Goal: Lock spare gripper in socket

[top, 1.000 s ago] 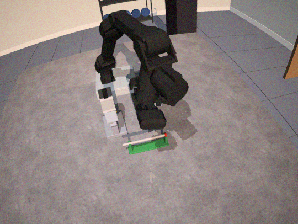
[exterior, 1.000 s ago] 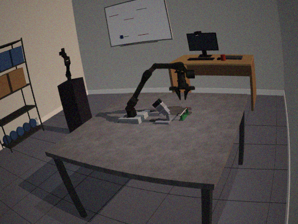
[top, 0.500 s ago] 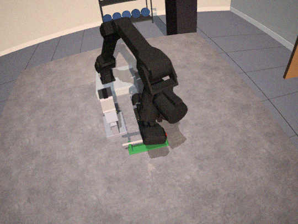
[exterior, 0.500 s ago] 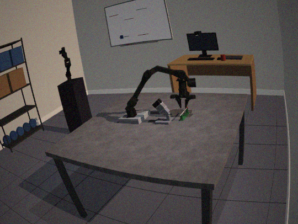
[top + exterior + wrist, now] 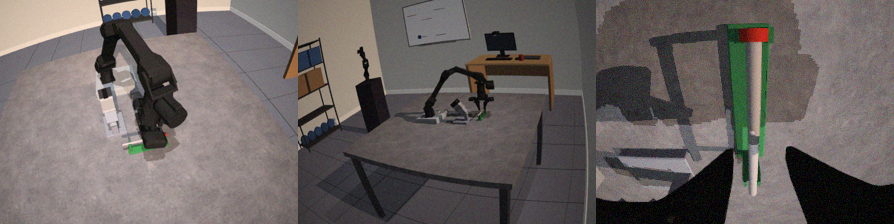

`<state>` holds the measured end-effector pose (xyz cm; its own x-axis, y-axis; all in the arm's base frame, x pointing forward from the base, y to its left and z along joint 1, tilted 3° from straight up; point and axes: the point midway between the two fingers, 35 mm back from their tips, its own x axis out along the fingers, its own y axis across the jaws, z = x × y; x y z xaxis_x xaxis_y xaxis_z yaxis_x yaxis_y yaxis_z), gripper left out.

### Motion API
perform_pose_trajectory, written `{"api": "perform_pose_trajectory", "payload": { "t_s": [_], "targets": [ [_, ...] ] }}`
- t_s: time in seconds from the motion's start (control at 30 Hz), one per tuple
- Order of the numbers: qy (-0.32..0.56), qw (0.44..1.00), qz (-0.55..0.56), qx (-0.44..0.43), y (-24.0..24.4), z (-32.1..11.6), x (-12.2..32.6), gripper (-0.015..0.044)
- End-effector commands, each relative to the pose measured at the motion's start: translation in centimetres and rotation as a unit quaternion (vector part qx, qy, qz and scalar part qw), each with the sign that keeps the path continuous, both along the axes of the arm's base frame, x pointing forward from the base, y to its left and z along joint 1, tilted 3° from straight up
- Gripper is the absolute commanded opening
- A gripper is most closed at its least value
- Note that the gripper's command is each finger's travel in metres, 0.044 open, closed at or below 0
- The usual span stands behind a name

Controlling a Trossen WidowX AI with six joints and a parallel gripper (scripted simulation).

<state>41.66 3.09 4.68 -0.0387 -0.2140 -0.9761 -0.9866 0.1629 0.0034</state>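
Observation:
The lock pin, a pale rod with a red head, rests lengthwise on the green rack. My gripper is partly open, pointing down over the rack, one finger on each side of the pin with gaps between; its fingertips are hidden in the top view. The spare gripper, a pale block with a black end, sits tilted on the light grey mount. Whether it is fully seated is not clear.
The white arm base stands behind the mount. The mount and spare gripper are close beside the rack, on the arm-base side. Part of the mount shows at the wrist view's lower left.

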Motion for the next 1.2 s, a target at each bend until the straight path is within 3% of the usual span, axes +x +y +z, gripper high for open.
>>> {"api": "perform_pose_trajectory", "payload": {
  "t_s": [0.0, 0.9, 1.13, 1.17],
  "targets": [
    [0.002, 1.000, -0.002, 0.001, 0.1, -0.9, -0.1, 0.0180],
    [0.002, 1.000, -0.002, 0.001, 0.2, -4.1, -0.4, 0.0180],
    [0.002, 1.000, -0.002, 0.001, 0.2, -4.1, -0.4, 0.0000],
    [0.002, 1.000, -0.002, 0.001, 0.2, -4.1, -0.4, 0.0000]
  ]
}}
